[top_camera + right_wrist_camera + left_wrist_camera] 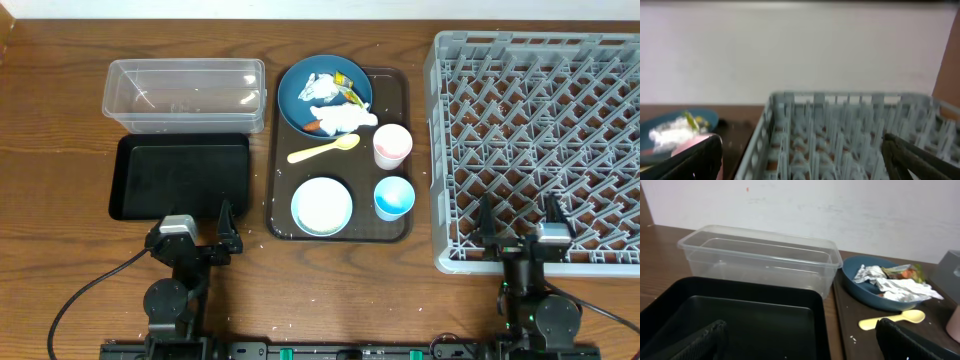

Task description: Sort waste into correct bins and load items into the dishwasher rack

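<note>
Nothing has been lifted yet. The left fingers point(226, 218) and the right fingers point(484, 218) both stand wide apart and empty, at the near edge of the bench point(60, 150).

The waste sits on the dark blue plate point(296, 100) at the far end of the brown tray point(397, 85). There is crumpled paper point(340, 118) in the middle of it, a yellow-green wrapper point(345, 82) on its far side and a small carrot point(314, 126) at its near left rim. The clear tub point(185, 100) and the black tray point(180, 175) lie to the left, both bare. The rack point(540, 120) fills the right side.

The sensible first step is to clear the plate, and the left arm is better placed for it since both bins are on its side. Take the paper first: it stands highest and should crush easily, so come straight down over it and close gently, keeping the fingertips off the plate so it does not skid. The wrapper partly lies against the paper, so check that only one piece comes up. The carrot is low and close to the rim, so line the fingers up along that rim.

The spoon point(325, 150), pink cup point(391, 146), blue cup point(394, 198) and bowl point(322, 205) are close to the rack and suit the right arm.
</note>
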`<move>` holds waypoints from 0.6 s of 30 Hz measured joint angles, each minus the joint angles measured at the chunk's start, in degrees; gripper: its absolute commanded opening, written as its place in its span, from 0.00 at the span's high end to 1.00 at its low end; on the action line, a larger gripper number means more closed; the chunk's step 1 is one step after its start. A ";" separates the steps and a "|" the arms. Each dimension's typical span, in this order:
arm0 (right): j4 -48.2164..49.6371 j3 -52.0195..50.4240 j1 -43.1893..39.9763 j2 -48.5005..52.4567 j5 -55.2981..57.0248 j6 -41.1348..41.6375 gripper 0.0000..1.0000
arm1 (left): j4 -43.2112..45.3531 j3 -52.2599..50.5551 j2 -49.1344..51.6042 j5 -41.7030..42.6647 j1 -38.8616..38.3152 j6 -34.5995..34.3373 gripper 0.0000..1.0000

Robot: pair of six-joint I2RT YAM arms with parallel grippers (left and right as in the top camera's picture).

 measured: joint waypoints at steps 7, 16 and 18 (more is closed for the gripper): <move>1.86 0.09 0.00 0.11 -2.40 0.00 0.01 | -1.11 2.91 3.89 0.98 0.00 -0.02 0.04; 1.44 10.10 0.00 10.01 -3.43 -0.20 0.01 | -7.30 24.39 24.44 1.40 0.00 -0.02 0.04; 1.18 14.19 0.00 14.73 -3.67 -0.48 0.01 | -9.64 30.34 30.47 2.01 0.00 -0.02 0.04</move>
